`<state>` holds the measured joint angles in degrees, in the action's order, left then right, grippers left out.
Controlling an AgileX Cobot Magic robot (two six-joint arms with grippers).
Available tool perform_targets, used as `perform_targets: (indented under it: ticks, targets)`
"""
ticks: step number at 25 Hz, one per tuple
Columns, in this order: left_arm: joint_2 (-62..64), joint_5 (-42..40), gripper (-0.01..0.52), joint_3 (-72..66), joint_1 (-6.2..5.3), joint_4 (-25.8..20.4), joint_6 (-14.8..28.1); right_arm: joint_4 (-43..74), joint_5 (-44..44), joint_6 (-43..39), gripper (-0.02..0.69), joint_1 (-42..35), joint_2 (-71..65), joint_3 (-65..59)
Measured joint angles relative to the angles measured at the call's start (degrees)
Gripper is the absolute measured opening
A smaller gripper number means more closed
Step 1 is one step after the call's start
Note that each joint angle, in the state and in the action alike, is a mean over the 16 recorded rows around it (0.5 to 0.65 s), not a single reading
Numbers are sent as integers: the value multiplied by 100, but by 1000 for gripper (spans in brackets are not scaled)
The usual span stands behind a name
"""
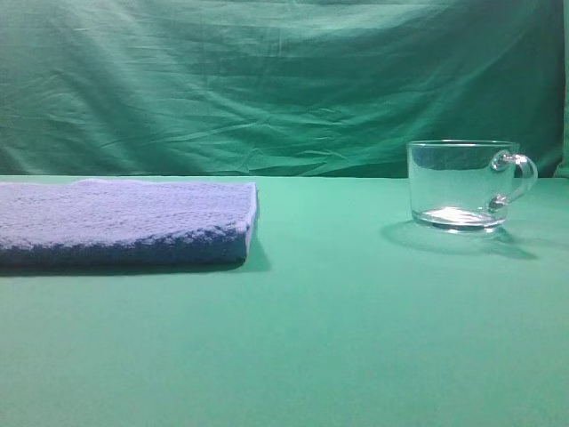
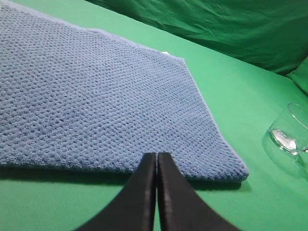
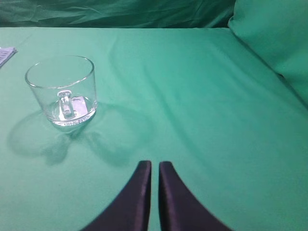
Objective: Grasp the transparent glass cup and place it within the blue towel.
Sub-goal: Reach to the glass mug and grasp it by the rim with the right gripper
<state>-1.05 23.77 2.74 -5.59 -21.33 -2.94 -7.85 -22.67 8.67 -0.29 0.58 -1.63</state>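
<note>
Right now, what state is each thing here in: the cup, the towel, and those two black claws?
glass cup: upright, empty, on the green cloth, untouched.
blue towel: folded flat, nothing on it.
left gripper: shut, empty, at the towel's near edge.
right gripper: nearly shut, empty, apart from the cup.

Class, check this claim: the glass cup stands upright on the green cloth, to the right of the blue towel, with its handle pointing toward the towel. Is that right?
Not quite. The glass cup is upright and right of the blue towel, but the exterior high view shows its handle pointing away from the towel.
</note>
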Motion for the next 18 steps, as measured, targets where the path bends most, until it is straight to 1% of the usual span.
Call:
perform_targets:
  ticks: [18]
  targets:
    - [0,0,0,0,0,0,0,0,0,0,48,0,0,0]
